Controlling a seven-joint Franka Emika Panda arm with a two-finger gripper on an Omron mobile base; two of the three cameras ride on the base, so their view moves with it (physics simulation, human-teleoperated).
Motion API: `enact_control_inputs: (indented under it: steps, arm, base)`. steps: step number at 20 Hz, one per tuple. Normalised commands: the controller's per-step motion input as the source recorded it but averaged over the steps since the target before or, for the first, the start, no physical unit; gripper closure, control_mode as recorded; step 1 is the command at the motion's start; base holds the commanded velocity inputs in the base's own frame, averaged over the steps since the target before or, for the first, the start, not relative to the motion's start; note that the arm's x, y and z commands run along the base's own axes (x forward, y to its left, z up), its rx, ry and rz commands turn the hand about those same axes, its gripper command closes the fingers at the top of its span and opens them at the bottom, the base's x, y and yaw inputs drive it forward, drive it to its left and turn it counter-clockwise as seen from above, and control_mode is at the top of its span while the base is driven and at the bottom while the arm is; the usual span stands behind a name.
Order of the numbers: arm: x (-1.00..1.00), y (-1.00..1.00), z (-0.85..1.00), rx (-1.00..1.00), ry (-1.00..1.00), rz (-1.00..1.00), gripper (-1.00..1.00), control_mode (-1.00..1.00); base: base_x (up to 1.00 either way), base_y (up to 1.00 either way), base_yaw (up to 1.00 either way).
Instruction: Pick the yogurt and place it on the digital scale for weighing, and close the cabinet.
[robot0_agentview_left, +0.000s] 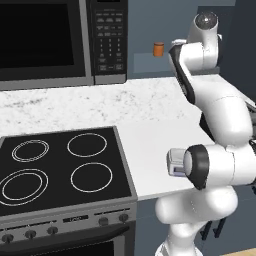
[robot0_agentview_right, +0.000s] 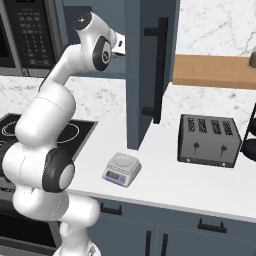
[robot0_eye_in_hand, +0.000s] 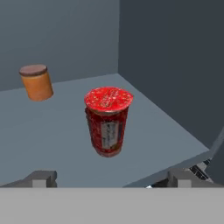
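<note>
- Hand view: one yogurt (robot0_eye_in_hand: 107, 122), red cup with a wider red lid, upright on the grey shelf floor (robot0_eye_in_hand: 61, 135) inside the cabinet (robot0_eye_in_hand: 170, 65), out in the open part of the shelf with the cabinet's side wall to its right.
- Gripper (robot0_eye_in_hand: 111, 177) short of the yogurt, both finger tips (robot0_eye_in_hand: 43, 177) spread wide, one on each side of the cup's line, nothing between them, no contact.
- One orange jar (robot0_eye_in_hand: 36, 82) with a brown lid, further back and to the left on the same shelf, well apart from the yogurt.
- Left base view: the orange jar (robot0_agentview_left: 158, 49) shows on the shelf, right of the microwave (robot0_agentview_left: 62, 40); the yogurt is hidden here behind the arm (robot0_agentview_left: 210, 115).
- Right base view: the cabinet door (robot0_agentview_right: 150, 70) stands open, swung out edge-on over the counter, with one long black bar handle (robot0_agentview_right: 161, 70) on it.
- One digital scale (robot0_agentview_right: 121, 169) on the white counter (robot0_agentview_right: 200, 185), near the front edge, just below and left of the open door, platform bare. In the left base view the scale (robot0_agentview_left: 175, 162) is half hidden behind the arm's elbow.
- One black toaster (robot0_agentview_right: 209, 141) right of the scale, well apart from it, four slots.
- One cooktop (robot0_agentview_left: 60, 167) with four burner rings, left of the scale, seen best in the left base view.
- One wooden shelf (robot0_agentview_right: 215, 71) on the far right wall, above the toaster.
</note>
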Motion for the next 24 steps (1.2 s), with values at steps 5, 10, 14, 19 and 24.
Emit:
enact_control_inputs:
  steps: [5, 10, 14, 19, 24]
  arm:
    - [0.45, -0.17, -0.12, 0.0, -0.04, 0.0, -1.0, -1.0]
    - [0.35, -0.17, -0.02, 0.0, -0.02, 0.0, -1.0, -1.0]
    - [0.3, -0.04, 0.0, 0.0, 0.0, 0.0, -1.0, -1.0]
    - [0.27, 0.0, -0.04, 0.0, 0.0, 0.0, -1.0, -1.0]
    - [0.21, -0.01, -0.09, 0.0, 0.0, 0.0, -1.0, -1.0]
  base:
    - [0.0, 0.0, 0.0]
    - [0.0, 0.0, 0.0]
    - [0.0, 0.0, 0.0]
    - [0.0, 0.0, 0.0]
    - [0.0, 0.0, 0.0]
